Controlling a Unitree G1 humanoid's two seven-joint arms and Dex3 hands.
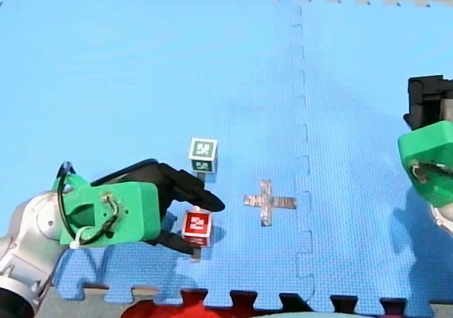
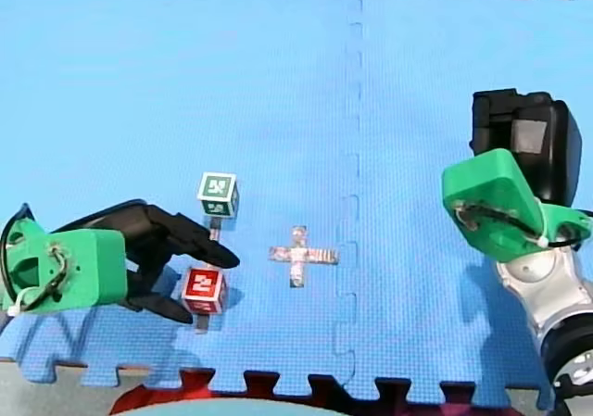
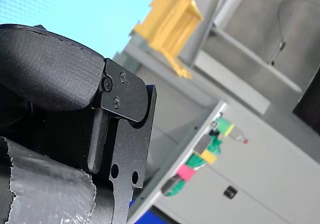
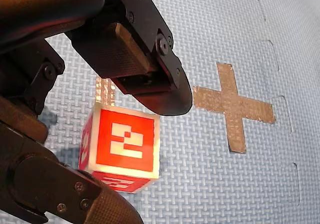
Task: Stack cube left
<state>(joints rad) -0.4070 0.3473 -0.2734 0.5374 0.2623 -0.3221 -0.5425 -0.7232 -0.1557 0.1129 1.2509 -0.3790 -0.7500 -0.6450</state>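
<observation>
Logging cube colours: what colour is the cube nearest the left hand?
Red cube; second wrist view shows it best.

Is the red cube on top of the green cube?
No, the left hand grasps the red cube in front of the green cube, apart from it; the right hand is far right.

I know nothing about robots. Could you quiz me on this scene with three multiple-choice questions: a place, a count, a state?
1. The robot's left hand is at: A green cube, B red cube, C neither.
2. Cubes on the mat: A one, B three, C two.
3. The cubes are: A apart, B stacked, C touching.
Answers: B, the hand reaches around it; C, red and green; A, bare mat shows between them. The right hand is at the mat's right edge.
</observation>
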